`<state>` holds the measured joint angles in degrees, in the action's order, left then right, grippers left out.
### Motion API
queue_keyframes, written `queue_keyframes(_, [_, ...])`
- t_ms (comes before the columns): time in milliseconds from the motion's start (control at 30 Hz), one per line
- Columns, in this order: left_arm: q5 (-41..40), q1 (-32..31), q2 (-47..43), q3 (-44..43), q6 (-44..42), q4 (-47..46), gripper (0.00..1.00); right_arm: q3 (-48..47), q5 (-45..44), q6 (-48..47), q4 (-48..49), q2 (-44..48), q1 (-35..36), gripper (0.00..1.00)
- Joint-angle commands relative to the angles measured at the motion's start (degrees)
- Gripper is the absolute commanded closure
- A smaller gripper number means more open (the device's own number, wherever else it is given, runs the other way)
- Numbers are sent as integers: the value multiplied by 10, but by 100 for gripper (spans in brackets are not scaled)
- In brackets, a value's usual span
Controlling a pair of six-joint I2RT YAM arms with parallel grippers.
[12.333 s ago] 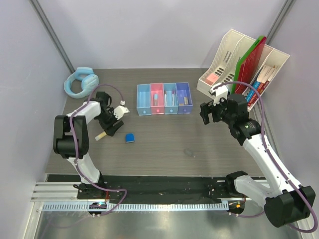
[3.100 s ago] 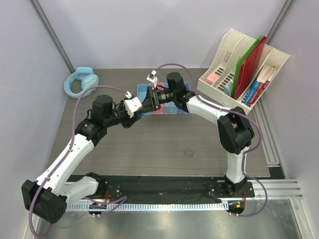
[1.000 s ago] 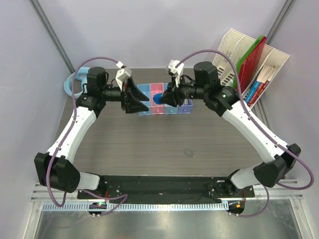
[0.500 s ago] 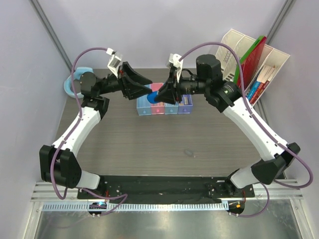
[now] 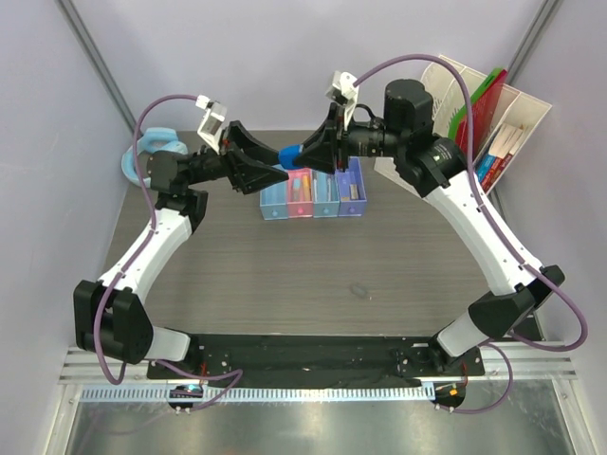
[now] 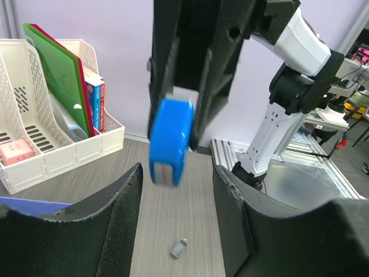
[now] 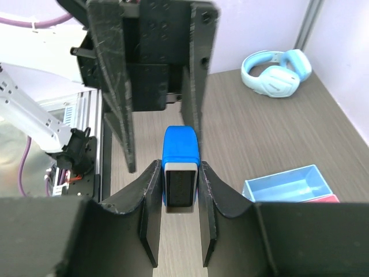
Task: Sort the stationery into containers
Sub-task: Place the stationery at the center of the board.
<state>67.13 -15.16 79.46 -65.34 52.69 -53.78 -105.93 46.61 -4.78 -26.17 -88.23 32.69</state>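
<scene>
**Top view.**
- Right gripper (image 5: 305, 156): closed on the block (image 5: 290, 154), held in the air over the left end of the bins (image 5: 274, 210).
- Left gripper (image 5: 273, 171): nose to nose with the right one, jaws apart, nothing held.
- One small grey piece (image 5: 360, 289): loose on the surface (image 5: 285, 275), well apart from the bins.

**Left wrist view.**
- Block: hangs from my right gripper, straight ahead in the gap between my left fingers (image 6: 124, 225), touching neither.
- Organiser (image 6: 52, 156): behind, left.

**Right wrist view.**
- Block: pinched by its near end, the far end free.
- Left jaws: beyond it, wider than the block.
- Headphones (image 7: 277, 72): far right.

**Step in hand, as I judge it.** Either a pass of the block from right to left, or a drop into a bin.

**Next move.**
- A pass calls for my left gripper to close squarely on the free end before the right lets go.
- A drop calls for lowering the block over one bin.
</scene>
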Motion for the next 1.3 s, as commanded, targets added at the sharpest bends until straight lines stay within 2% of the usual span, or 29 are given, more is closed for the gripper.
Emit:
queue_keyframes(0, [3, -1, -26, 7, 3, -36, 48, -30, 23, 19, 29, 1, -16, 98])
queue_keyframes(1267, [-10, 2, 16, -23, 13, -54, 53, 9, 44, 47, 67, -12, -16, 98])
